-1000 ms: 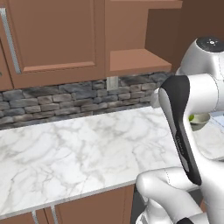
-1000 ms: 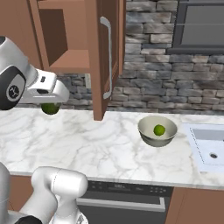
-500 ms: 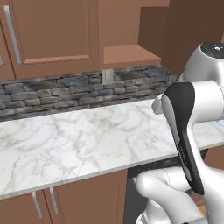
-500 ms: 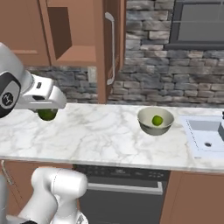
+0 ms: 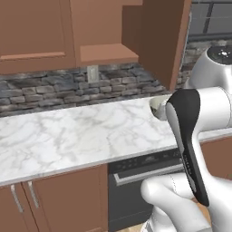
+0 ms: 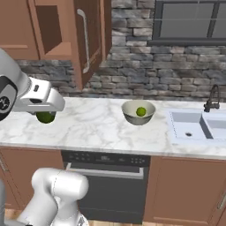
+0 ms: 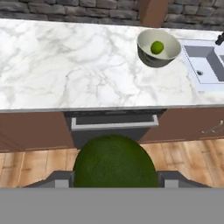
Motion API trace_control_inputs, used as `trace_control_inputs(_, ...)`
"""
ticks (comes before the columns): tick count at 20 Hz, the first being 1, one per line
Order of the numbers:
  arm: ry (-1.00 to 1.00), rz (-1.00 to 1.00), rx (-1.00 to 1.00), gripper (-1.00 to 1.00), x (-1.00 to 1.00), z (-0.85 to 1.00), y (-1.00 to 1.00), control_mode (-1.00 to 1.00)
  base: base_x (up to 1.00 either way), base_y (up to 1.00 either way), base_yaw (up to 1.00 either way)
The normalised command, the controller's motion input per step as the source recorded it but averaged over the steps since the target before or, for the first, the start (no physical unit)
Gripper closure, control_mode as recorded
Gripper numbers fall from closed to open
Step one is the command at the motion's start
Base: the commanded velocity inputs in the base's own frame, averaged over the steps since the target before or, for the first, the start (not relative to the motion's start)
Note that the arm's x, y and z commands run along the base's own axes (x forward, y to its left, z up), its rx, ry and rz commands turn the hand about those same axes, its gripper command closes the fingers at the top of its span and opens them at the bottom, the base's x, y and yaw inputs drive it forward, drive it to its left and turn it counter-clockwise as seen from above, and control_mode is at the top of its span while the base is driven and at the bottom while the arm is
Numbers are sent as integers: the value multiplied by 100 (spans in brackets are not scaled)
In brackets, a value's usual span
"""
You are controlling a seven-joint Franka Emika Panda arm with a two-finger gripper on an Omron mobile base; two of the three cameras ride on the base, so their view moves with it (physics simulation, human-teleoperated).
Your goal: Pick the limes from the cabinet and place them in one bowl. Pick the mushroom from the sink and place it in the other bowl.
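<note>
Gripper (image 6: 46, 115) at the left edge of the right base view is held up above the height of the counter top, its jaws partly closed around the darker lime (image 6: 45, 117), which bulges out beneath the white hand. In the hand view that same lime (image 7: 114, 161) fills the bottom centre, a dark mottled green ball wedged between the two grey finger tips (image 7: 56, 179), which press against its sides.

Further out, the marble counter (image 6: 97, 126) runs across the middle of the right base view. On it, right of centre, stands the cream-grey bowl (image 6: 138, 113) with the brighter lime (image 6: 141, 111) lying inside; in the hand view this bowl (image 7: 158, 48) is at the upper right, well apart from the held fruit. In the left base view only a sliver of its rim (image 5: 157, 107) peeks out beside the dark forearm.

Right of the bowl the pale sink (image 6: 198, 126) is set into the counter, with the dark faucet (image 6: 212, 98) behind it. At the upper left of the right base view the brown cabinet (image 6: 53, 31) stands with its door (image 6: 87, 39) swung open. Below the counter sits a dark dishwasher front (image 6: 106, 185).
</note>
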Motion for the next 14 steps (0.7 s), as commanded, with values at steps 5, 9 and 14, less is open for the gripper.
trace_control_inputs(5,0,0,0,100,0,0,0,100,12,-98,2)
trace_control_inputs(9,0,0,0,100,0,0,0,100,21,-90,1)
trace_control_inputs(14,0,0,0,100,0,0,0,100,38,-50,3)
